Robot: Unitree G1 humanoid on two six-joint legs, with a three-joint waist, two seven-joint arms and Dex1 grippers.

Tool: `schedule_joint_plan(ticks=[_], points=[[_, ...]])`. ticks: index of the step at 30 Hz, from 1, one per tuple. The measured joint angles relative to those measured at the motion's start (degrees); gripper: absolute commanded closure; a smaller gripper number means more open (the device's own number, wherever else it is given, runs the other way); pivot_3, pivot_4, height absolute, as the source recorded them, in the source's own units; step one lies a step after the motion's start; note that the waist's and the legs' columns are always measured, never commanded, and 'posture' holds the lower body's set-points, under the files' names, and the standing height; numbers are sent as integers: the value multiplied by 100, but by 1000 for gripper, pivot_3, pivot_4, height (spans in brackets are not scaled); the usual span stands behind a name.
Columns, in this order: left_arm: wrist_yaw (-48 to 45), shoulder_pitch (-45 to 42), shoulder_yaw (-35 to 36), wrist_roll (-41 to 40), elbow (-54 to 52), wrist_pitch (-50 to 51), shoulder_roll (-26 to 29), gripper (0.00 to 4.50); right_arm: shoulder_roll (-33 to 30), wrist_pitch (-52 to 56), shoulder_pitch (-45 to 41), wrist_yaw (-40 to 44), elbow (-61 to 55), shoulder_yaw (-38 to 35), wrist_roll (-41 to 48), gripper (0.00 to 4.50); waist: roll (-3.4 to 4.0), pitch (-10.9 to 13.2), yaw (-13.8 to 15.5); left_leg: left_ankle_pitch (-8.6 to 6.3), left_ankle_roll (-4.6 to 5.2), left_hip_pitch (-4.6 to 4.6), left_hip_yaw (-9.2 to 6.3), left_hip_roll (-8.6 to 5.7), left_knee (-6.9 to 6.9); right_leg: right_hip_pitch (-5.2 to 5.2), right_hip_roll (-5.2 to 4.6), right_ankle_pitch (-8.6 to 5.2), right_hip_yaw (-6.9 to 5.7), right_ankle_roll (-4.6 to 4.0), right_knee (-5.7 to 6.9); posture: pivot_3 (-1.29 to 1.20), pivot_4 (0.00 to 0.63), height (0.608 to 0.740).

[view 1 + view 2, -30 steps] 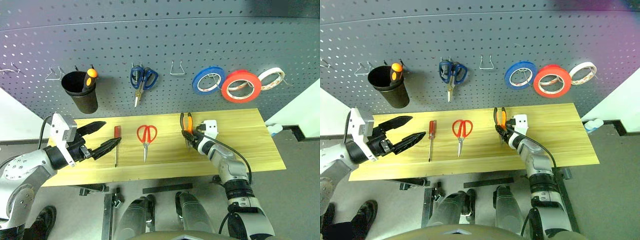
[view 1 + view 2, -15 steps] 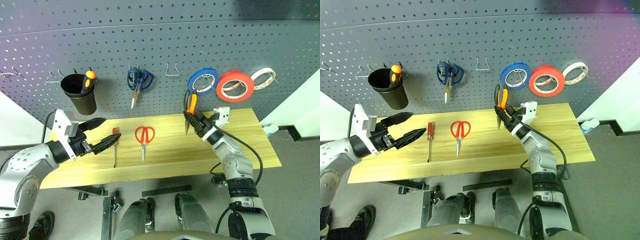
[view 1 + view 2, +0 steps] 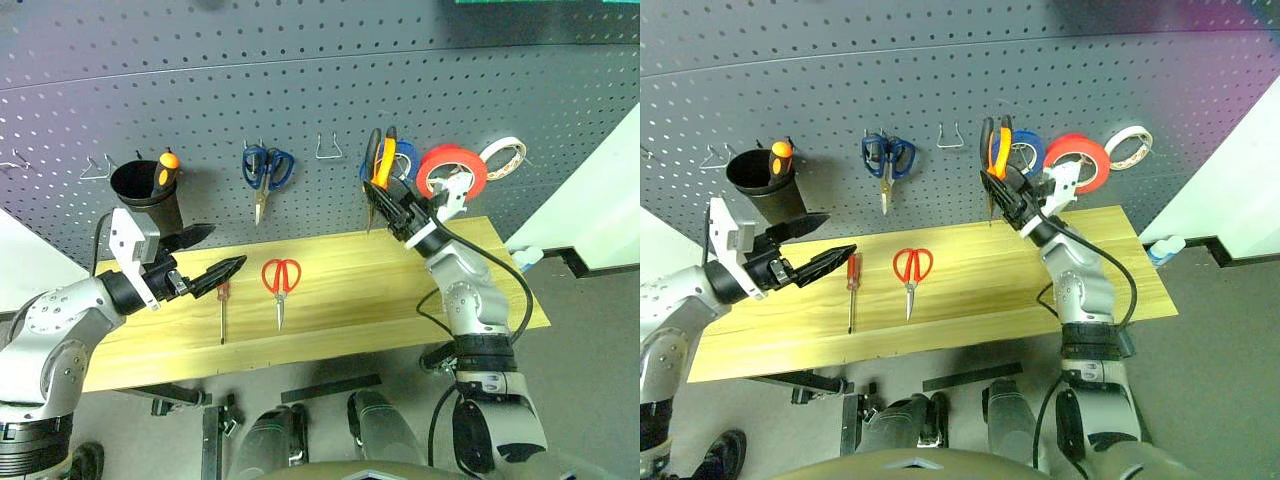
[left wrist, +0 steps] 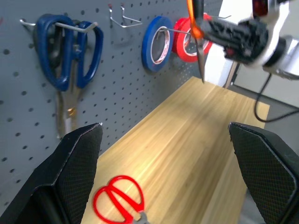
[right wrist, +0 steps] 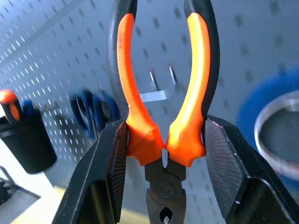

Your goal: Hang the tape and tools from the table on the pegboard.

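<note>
We hold pliers [image 5: 161, 130] handles-up in right gripper [image 3: 398, 212], clamped, so they can straddle the empty hook [image 3: 331, 147] | left gripper [image 3: 205, 256] spread wide, empty, over table [image 3: 350, 300] near red-handled screwdriver [image 3: 222, 310].

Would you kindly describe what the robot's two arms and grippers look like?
Both arms are silver-grey metal with rounded joints and black bands. The left gripper has two long, tapering black fingers with a textured surface, behind a white boxy block. The right gripper has the same black fingers, a white bracket beside it, and a black cable looping along the forearm.
</note>
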Motion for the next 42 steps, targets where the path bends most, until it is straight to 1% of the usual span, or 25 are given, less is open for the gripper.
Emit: schedule_joint_plan(ticks=[7,12,18,28,42], points=[[87,92,-12,42,-22,-5,-26,0,209,-104,-319,-60,122,76,1,2452,1,-13,15,0,-1,0,0,-1,29,-1,0,-1,3,-1,35,-186,87,740],[102,124,-13,41,-82,-5,-60,0,404,-304,-703,-99,300,156,-15,2452,2,-14,14,0,-2,1,-1,1,66,2,2,0,1,-3,65,-176,87,740],[168,156,-14,40,-126,-4,-84,0,599,-753,-1257,-111,1132,148,-78,2452,0,-17,15,0,-2,4,-2,1,83,9,2,6,0,-8,70,-159,91,740],[270,287,-10,30,-319,14,-95,0,630,-1699,-2102,-96,2715,60,-330,2452,0,-17,32,1,-2,4,-3,1,79,7,3,5,0,-9,72,-127,100,740],[422,458,21,-45,-507,19,-115,0,597,-2470,-2949,-92,4039,-262,-394,2452,1,-16,43,0,-1,4,-3,1,77,7,3,5,0,-9,71,-103,108,740]])
